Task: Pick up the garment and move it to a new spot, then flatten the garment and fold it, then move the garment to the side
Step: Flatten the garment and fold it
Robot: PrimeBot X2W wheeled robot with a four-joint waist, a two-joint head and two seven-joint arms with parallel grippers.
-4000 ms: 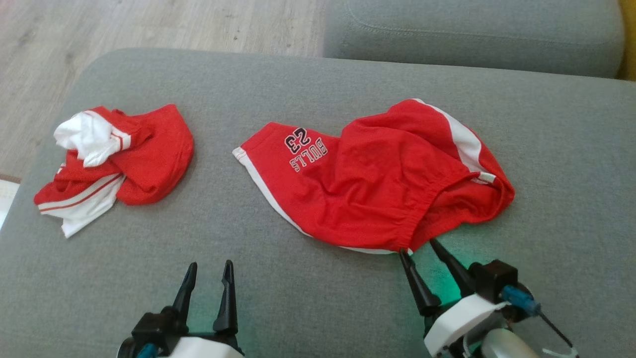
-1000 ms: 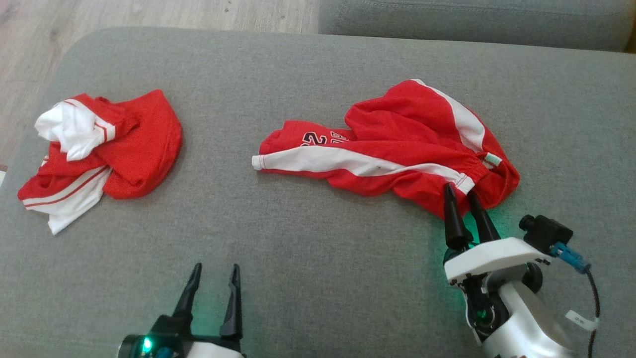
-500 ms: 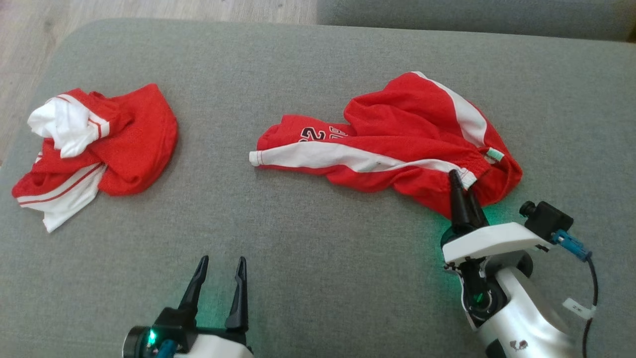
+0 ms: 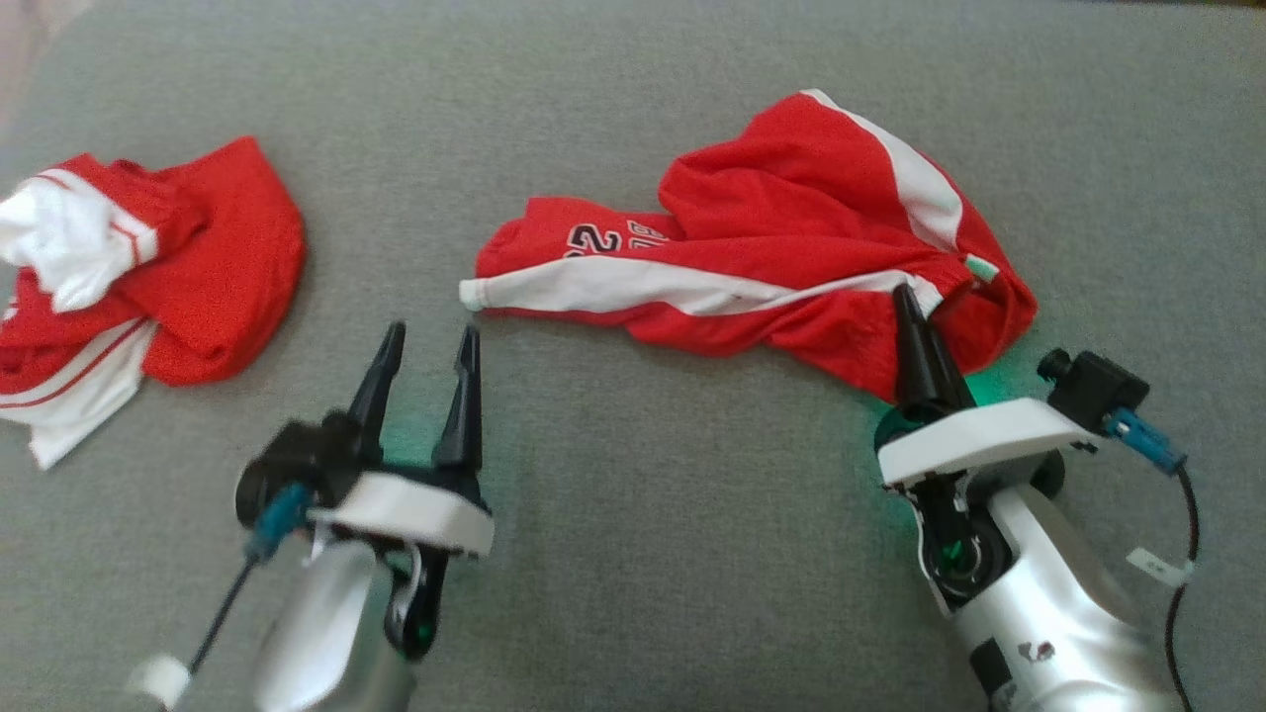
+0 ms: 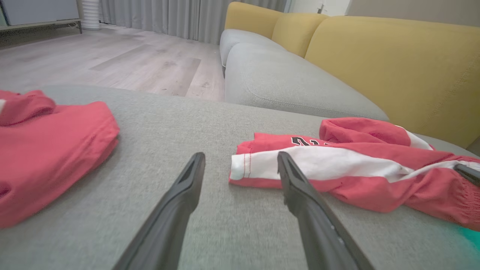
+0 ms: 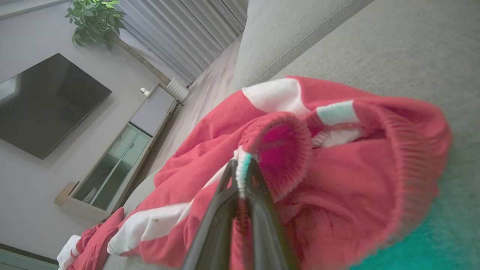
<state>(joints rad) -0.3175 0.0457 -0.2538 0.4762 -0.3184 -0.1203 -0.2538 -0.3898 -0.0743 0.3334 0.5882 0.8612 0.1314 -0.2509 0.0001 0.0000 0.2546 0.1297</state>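
The garment point(image 4: 791, 247), red shorts with a white side stripe and a black number print, lies crumpled on the grey cushion point(image 4: 633, 475) at centre right. My right gripper point(image 4: 905, 297) is shut on its elastic waistband point(image 6: 277, 150), which shows pinched between the two fingers in the right wrist view. My left gripper point(image 4: 430, 341) is open just left of the leg hem point(image 4: 475, 294), touching nothing. From the left wrist, the hem point(image 5: 243, 167) lies between and beyond the open fingers point(image 5: 187, 183).
A second red and white garment point(image 4: 138, 277) lies bunched at the cushion's far left point(image 5: 45, 150). A grey sofa seat point(image 5: 285, 82) with yellow backrests point(image 5: 393, 63) stands beyond. Wooden floor point(image 5: 131, 60) lies past the cushion's far edge.
My right gripper closed on the waistband. My left arm advanced toward the leg hem, still open. The camera tilted, shifting the whole view.
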